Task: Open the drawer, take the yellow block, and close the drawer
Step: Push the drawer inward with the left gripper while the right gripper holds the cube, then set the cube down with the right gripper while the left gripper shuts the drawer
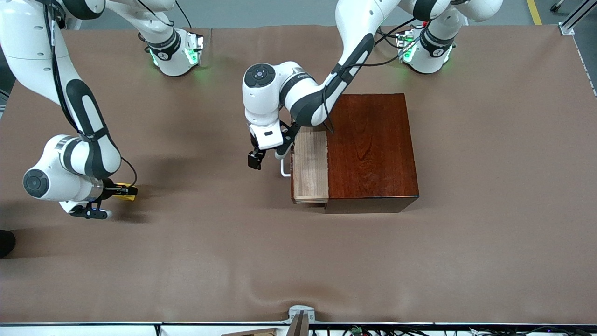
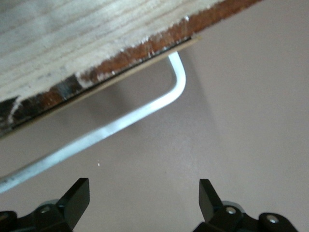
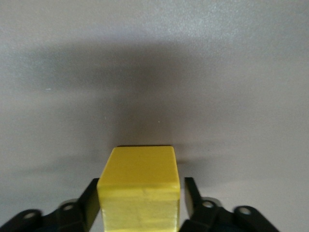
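The dark reddish-brown box (image 1: 373, 149) stands mid-table with its light-wood drawer (image 1: 310, 163) slid partly out toward the right arm's end. The tray looks empty. Its white handle (image 1: 283, 169) also shows in the left wrist view (image 2: 145, 113), below the drawer's front edge (image 2: 96, 38). My left gripper (image 1: 256, 160) (image 2: 143, 198) is open and empty, just off the handle and not touching it. My right gripper (image 1: 128, 191) (image 3: 141, 193) is opening around the yellow block (image 1: 126, 197) (image 3: 140, 183), low over the table near the right arm's end.
Brown cloth (image 1: 298, 261) covers the whole table. The left arm's forearm (image 1: 322, 93) reaches over the box's corner nearest the bases. A metal bracket (image 1: 301, 315) sits at the table edge nearest the front camera.
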Available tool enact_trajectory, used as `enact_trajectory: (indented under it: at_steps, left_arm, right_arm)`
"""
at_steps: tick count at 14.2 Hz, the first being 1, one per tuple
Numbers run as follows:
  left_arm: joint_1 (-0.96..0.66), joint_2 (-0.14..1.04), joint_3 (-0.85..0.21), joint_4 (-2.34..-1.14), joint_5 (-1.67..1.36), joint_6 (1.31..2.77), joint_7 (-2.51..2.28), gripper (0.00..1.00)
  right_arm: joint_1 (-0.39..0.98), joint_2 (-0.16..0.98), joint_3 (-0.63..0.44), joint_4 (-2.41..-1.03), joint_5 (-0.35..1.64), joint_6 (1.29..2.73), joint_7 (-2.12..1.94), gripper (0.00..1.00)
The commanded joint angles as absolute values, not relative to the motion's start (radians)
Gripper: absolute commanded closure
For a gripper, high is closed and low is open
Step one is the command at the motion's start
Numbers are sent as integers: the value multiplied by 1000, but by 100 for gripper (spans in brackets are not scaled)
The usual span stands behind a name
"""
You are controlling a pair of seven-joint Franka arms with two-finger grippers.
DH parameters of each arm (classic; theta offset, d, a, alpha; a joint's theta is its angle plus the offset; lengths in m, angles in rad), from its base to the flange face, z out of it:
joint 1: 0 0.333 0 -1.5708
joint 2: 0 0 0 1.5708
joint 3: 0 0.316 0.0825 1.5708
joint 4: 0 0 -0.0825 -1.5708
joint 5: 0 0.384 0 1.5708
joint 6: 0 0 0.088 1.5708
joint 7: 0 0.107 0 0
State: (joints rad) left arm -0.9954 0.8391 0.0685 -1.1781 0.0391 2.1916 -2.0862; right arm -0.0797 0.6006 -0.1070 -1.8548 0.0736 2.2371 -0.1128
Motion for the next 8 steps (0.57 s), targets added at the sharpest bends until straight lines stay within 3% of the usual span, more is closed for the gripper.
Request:
enact_trajectory:
  at_steps: [1,8]
  left_arm:
    - [-1003,848,80,-1157,66,2158,-2103,0]
    - [-994,839,81,-1157,72,2092,-2089,0]
  right_arm:
    - [-98,598,-92,-1827,58,2229,-121,0]
    - [-91,585,-91,-1603,58,1915,-120,0]
